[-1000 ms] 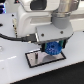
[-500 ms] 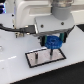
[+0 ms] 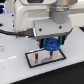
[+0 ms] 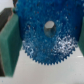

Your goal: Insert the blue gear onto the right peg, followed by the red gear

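Observation:
The blue gear [image 3: 50,44] hangs between my gripper's [image 3: 50,45] fingers, just above the black-framed pale plate [image 3: 35,59]. In the wrist view the blue gear [image 4: 46,38] fills most of the picture, its centre hole showing, with a green finger pad [image 4: 9,42] pressed against its edge. The gripper is shut on it. A thin dark pin [image 3: 38,56] stands on the plate, to the exterior view's left of the gear. I cannot tell whether it is the right peg. The red gear is out of view.
The plate lies on a white table [image 3: 15,70]. The arm's white body [image 3: 35,15] fills the upper part of the exterior view. A dark cable [image 3: 7,33] runs along the exterior view's left.
The gripper with the blue gear has moved slightly toward the exterior view's left and hangs a little lower over the plate than a second ago.

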Available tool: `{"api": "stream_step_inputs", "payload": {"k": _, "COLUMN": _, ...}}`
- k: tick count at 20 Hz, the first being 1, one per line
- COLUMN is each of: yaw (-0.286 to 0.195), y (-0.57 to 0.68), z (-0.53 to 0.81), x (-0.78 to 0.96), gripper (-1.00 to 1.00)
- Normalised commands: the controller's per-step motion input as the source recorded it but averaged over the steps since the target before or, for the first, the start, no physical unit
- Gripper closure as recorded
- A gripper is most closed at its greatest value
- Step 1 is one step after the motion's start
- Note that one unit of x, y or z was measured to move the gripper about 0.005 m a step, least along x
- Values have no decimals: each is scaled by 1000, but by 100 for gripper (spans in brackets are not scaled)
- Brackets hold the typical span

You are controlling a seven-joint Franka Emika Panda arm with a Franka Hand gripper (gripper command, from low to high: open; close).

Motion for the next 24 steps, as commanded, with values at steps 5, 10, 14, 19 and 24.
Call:
{"api": "stream_step_inputs", "payload": {"k": 5, "yaw": 0, "y": -18, "z": -69, "x": 269, "gripper": 100}}
{"api": "stream_step_inputs", "payload": {"k": 10, "yaw": 0, "y": -3, "z": -89, "x": 224, "gripper": 100}}
{"api": "stream_step_inputs", "payload": {"k": 14, "yaw": 0, "y": 3, "z": -68, "x": 241, "gripper": 100}}
{"api": "stream_step_inputs", "payload": {"k": 19, "yaw": 0, "y": 74, "z": -64, "x": 109, "gripper": 100}}
{"api": "stream_step_inputs", "payload": {"k": 24, "yaw": 0, "y": 83, "z": 221, "x": 172, "gripper": 100}}
